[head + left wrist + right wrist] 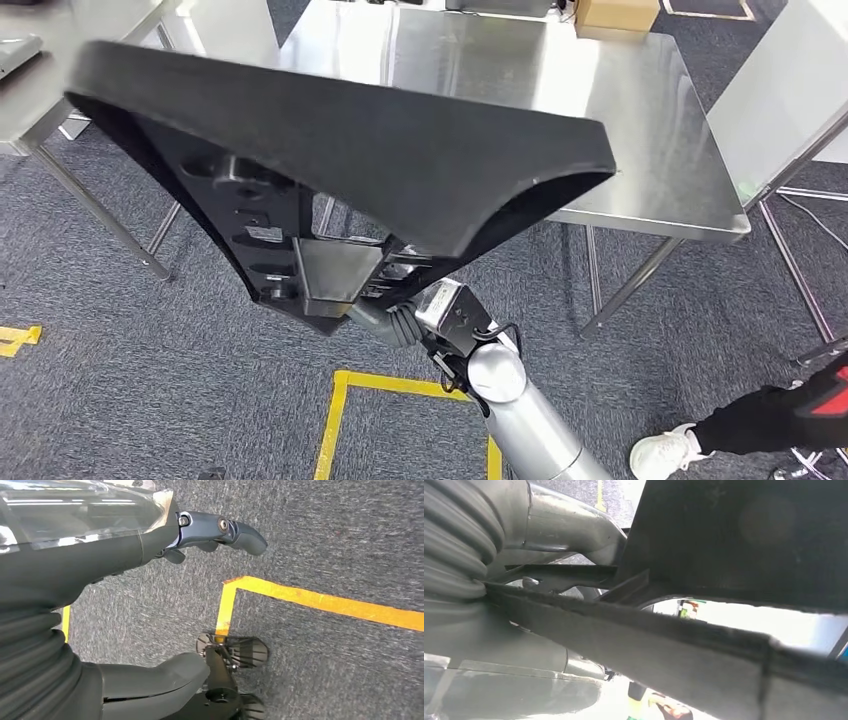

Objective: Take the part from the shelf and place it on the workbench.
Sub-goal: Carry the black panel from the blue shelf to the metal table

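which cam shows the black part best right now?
Head view: the black part appears almost whole, raised in front of the steel workbench, the right hand under it. Right wrist view catches just a blurred close-up of its underside. Left wrist view looks at carpet instead.

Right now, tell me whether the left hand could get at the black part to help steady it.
Probably not yet: the left hand hangs low over the carpet, holding nothing, while the black part sits raised on the right hand.
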`<state>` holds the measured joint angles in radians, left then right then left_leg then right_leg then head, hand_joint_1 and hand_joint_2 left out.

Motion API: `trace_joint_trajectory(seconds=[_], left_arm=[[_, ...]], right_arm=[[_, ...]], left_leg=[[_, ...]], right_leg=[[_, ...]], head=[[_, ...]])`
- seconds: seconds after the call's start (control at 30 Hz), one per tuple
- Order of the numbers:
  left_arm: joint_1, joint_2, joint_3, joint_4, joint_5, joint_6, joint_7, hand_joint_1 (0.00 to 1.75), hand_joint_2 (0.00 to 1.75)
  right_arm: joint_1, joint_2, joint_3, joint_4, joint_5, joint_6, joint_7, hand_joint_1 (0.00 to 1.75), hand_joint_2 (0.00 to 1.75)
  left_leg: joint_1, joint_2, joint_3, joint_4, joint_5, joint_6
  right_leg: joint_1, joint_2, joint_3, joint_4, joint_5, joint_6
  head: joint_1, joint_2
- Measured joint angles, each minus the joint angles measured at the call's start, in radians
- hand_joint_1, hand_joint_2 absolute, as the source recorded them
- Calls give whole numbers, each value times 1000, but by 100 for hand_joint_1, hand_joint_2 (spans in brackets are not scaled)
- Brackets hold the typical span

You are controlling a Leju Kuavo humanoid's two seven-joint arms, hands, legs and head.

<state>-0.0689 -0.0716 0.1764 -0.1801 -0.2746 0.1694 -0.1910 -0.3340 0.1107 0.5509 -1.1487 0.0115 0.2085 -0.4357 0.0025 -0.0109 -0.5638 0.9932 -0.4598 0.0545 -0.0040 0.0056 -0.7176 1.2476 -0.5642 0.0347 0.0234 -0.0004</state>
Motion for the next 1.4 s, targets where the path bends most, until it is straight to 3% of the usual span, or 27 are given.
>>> trace_joint_trajectory(seconds=[0.07, 0.13, 0.17, 0.2, 0.43, 0.67, 0.77, 0.83, 0.9, 0.93, 0.97, 1.0, 1.03, 1.07, 1.1, 1.17, 1.23, 1.3, 1.33, 1.4], left_arm=[[0, 0, 0, 0, -3, 1, 0, 0, 175], [-1, 0, 1, 0, -8, 7, 0, 0, 175], [-1, 0, 1, 0, -10, 10, 1, 0, 175], [-1, 0, 1, 0, -11, 12, 1, 0, 175], [-2, 0, 0, 0, -34, 50, 23, 0, 175], [-3, 1, -1, 0, -42, 58, 37, 0, 175], [-4, -1, -2, 0, -46, 57, 39, 0, 175], [-4, -2, -1, 0, -48, 55, 39, 0, 175], [-5, -2, -1, 0, -49, 54, 39, 0, 175], [-5, -2, -1, 0, -49, 54, 39, 0, 175], [-5, -3, -1, 0, -49, 54, 39, 0, 175], [-5, -4, -1, 0, -50, 54, 39, 0, 175], [-5, -5, -1, 0, -50, 54, 39, 0, 175], [-5, -5, -1, 0, -50, 54, 39, 0, 175], [-5, -5, -1, 0, -50, 54, 39, 0, 175], [-6, -4, -2, 0, -50, 54, 39, 0, 175], [-8, -4, -2, 0, -50, 54, 39, 0, 175], [-11, -4, -2, -1, -50, 54, 39, 0, 175], [-13, -4, -2, -2, -50, 54, 40, 0, 175], [-12, -4, -2, -2, -50, 54, 40, 0, 175]], right_arm=[[0, -1, 1, 0, 0, 0, 0, 175, 175], [0, -2, 2, 1, -1, -1, -2, 175, 175], [0, -2, 2, 1, -2, -2, -2, 175, 175], [0, -2, 3, 2, -2, -2, -3, 175, 175], [1, 0, 2, 2, -10, -2, -5, 175, 175], [1, 0, 1, 2, -15, -1, -6, 175, 175], [-1, -1, 1, 2, -15, -1, -6, 175, 175], [-3, -5, 0, 2, -15, -1, -6, 175, 175], [0, -11, 0, 2, -15, -1, -7, 175, 175], [2, -15, 0, 3, -15, -1, -7, 175, 175], [4, -18, 0, 3, -15, -1, -7, 175, 175], [5, -21, 0, 3, -15, -1, -7, 175, 175], [6, -22, 0, 4, -15, -1, -7, 175, 175], [5, -23, 0, 4, -15, -1, -7, 175, 175], [5, -24, 0, 4, -15, -1, -7, 175, 175], [5, -24, 0, 4, -16, -1, -7, 175, 175], [4, -25, -1, 4, -16, -1, -7, 175, 175], [4, -24, -2, 4, -16, -1, -7, 175, 175], [3, -23, -2, 3, -16, -1, -7, 175, 175], [2, -21, -2, 3, -16, -1, -7, 175, 175]], left_leg=[[-1, -3, 24, 1, -18, -6], [-4, -6, 36, 4, -33, -14], [-6, -7, 37, 5, -37, -17], [-7, -7, 36, 5, -39, -19], [-8, -2, 42, 7, -46, -18], [-10, 7, 43, -3, -56, -4], [-6, 13, 54, -19, -43, -2], [0, 23, 63, -32, -32, -1], [0, 33, 65, -33, -32, 0], [0, 38, 66, -33, -33, -1], [1, 45, 68, -32, -35, -3], [2, 51, 72, -32, -39, -6], [4, 58, 78, -32, -44, -10], [4, 65, 85, -31, -52, -16], [2, 71, 91, -28, -59, -23], [-4, 82, 96, -25, -70, -34], [-3, 92, 99, -25, -78, -43], [4, 69, 86, 7, -104, -52], [7, 48, 63, 54, -129, -57], [10, 19, -18, 200, -186, -62]], right_leg=[[0, -1, 36, -141, 88, 18], [2, -5, 63, -232, 148, 12], [4, -6, 66, -244, 155, 5], [4, -7, 67, -243, 153, -1], [3, 2, 77, -249, 174, -12], [3, 6, 77, -250, 173, -10], [4, 7, 73, -243, 171, -4], [4, 7, 37, -168, 136, -4], [0, 6, -29, -28, 84, -2], [-2, 5, -56, 26, 69, 3], [-5, 4, -65, 42, 70, 11], [-8, 0, -52, 14, 87, 22], [-10, -11, -17, -53, 115, 34], [-10, -33, 23, -130, 141, 41], [-9, -50, 58, -193, 160, 42], [-4, -62, 86, -243, 166, 24], [-5, -38, 86, -242, 162, 3], [-10, -18, 89, -244, 159, -13], [-14, -8, 92, -245, 157, -20], [-13, 12, 94, -244, 154, -26]], head=[[1, 0], [1, 0], [1, 0], [1, 0], [-1, 0], [-1, 0], [-1, 0], [1, 0], [2, 0], [1, 0], [1, 0], [1, 0], [1, 0], [2, 0], [2, 0], [1, 0], [0, 0], [-1, 0], [-2, 0], [-2, 0]])
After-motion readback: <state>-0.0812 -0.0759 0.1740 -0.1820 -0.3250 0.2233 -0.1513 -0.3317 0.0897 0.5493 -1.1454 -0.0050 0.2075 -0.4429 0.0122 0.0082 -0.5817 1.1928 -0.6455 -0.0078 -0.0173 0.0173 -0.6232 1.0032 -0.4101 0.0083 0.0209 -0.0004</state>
